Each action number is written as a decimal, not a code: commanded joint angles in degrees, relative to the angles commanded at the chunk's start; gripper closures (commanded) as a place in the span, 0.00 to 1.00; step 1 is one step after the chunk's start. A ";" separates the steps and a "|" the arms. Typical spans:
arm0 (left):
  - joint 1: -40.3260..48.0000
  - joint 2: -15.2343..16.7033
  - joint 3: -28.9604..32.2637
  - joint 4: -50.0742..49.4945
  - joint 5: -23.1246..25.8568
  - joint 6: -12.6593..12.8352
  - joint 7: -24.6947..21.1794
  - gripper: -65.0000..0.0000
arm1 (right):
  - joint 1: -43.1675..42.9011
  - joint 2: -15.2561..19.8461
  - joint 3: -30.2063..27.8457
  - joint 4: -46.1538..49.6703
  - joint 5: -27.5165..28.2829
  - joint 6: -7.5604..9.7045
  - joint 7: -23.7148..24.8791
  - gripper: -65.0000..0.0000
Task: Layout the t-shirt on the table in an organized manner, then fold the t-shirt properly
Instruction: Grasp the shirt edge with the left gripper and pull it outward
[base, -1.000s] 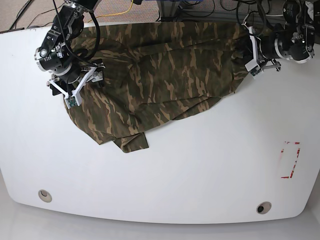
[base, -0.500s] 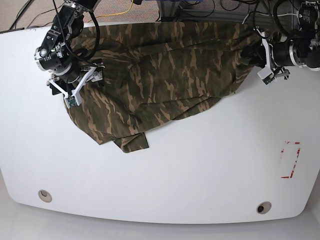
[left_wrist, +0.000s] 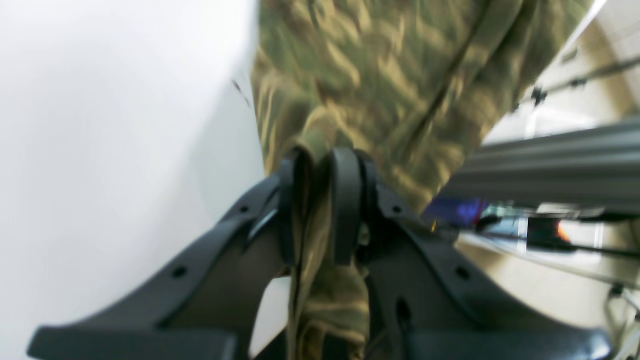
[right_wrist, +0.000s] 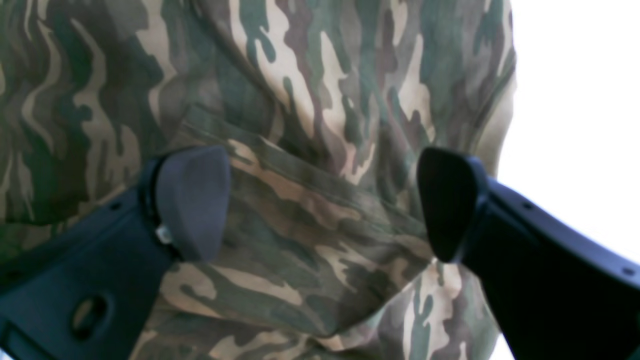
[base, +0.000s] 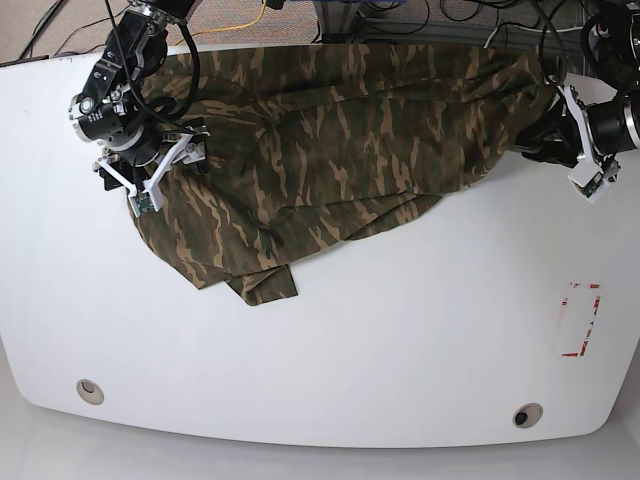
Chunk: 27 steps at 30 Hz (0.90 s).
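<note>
Two hands worked the shirt (base: 330, 140) at once, each at an opposite side of it. It lay rumpled across the far half of the white tabletop (base: 350, 340), bunched at its near edge with a corner folded under. The left hand (left_wrist: 320, 200) had its fingers pinched tight on a gathered fold of the fabric, which ran between the pads and hung down behind them; in the base view that hand (base: 560, 140) sat at the shirt's outer edge, with the cloth drawn out toward it, probably so the body could be stretched flat. The right hand (right_wrist: 322, 205) stood wide open with nothing gripped, its two pads (right_wrist: 192, 200) straddling a seamed band of the cloth just below, likely poised to take that hem and pull the other way. In the base view it (base: 150, 165) sat over the shirt's opposite edge. Judged from the wrinkles, the laying-out was unfinished and no folding had begun. A red tape outline (base: 580, 320) lay well apart, toward the near corner.
</note>
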 joint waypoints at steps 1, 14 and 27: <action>-0.09 0.00 0.00 0.00 -0.62 0.00 0.00 0.88 | 0.00 0.00 0.00 0.00 0.00 0.00 0.00 0.12; -0.35 -1.58 -1.14 -0.53 -4.31 0.00 0.09 0.80 | 0.09 0.00 0.00 0.00 -0.09 0.00 0.00 0.12; -5.10 8.09 -4.22 -3.52 19.16 0.00 0.00 0.41 | 0.35 0.09 0.00 -2.90 0.26 0.00 0.00 0.12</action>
